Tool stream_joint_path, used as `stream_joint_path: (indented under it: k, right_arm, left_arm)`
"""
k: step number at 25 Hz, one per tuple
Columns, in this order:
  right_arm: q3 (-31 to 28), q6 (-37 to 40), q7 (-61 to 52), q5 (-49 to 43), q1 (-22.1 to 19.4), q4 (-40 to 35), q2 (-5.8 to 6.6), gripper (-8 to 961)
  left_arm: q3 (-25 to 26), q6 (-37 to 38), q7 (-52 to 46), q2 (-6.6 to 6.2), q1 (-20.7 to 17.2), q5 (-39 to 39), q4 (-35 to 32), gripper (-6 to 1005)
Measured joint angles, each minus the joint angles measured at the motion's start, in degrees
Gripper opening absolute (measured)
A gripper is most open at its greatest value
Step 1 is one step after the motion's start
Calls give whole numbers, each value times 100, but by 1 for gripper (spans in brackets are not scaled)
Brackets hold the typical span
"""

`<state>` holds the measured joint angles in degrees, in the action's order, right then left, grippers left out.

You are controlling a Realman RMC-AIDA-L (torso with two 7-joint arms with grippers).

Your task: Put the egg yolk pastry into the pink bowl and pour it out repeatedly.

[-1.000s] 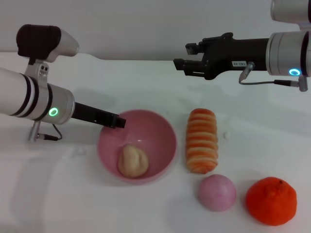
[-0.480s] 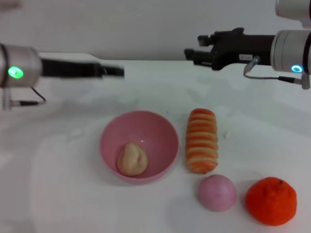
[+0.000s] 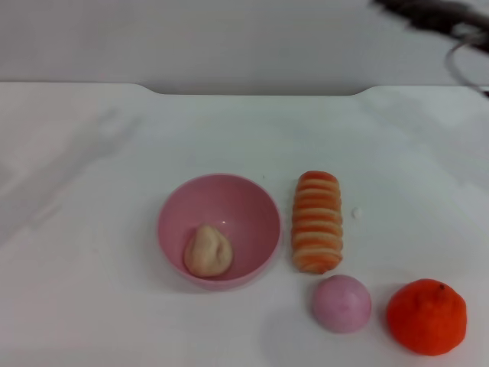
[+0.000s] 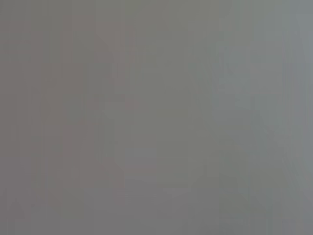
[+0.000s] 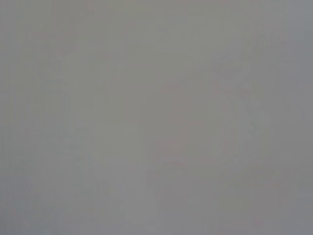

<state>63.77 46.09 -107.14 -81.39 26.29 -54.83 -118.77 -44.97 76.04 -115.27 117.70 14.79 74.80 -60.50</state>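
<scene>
**Pastry sits in the bowl, arms up and away**

Here on the white table (image 3: 92, 229) the round, glossy pink plastic bowl (image 3: 243, 200) stands upright, and inside it, low on the near-left part of its floor, lies the small pale beige egg yolk pastry (image 3: 208, 251), matte and floury, resting against the inner wall. Nothing grips it; it lies free in the bowl.

Just beside the bowl, on the robot's right, the long bread roll with orange and cream stripes (image 3: 317, 222) lies lengthwise, pointing away from the robot, close to the bowl's rim but apart from it. Nearer the robot from the roll's front end sits the small smooth pink ball (image 3: 341, 303), just short of touching the roll. Right next to the ball, farther to the robot's right, is the bumpy bright orange tangerine (image 3: 426, 316) with a small dark stem spot on top.

As for the arms: the right gripper (image 3: 428, 14) shows only as a dark blur at the top right corner of the head view, high above the far edge of the table and well apart from everything on it. Whether it is spread or closed, I cannot tell. The left gripper appears in no view at all. Both wrist views give only a flat grey field with nothing to make out.
</scene>
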Motion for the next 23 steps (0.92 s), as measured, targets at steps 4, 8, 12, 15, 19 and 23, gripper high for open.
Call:
stream_joint_path:
  k: [4,8,12,15,19,23]
  right_arm:
    - [-1115,820,1075,2281,-18,1491,60,510]
    - [-1859,1697,2516,3541,-117,2600,52,510]
    - [-2041,2335,5098,4237,-194,3440,-30,510]
    - [-2046,2773,7105,4714,-87,4319,-42,510]
    - [-2052,3196,8909,5528,68,5260,-63,510]
    - [-2070,3241,9119,5733,45,5514,-65,510]
  left_arm:
    - [332,44,1664,24,-386,-584,529,700]
    - [421,78,3841,70,-620,-1100,1359,700]
    - [430,418,6577,101,-676,-1875,2605,699]
    - [435,756,8055,101,-643,-2285,3352,699]
    - [439,1392,10837,107,-519,-3042,4773,697]
    - [443,1564,11554,101,-518,-3258,5249,695]
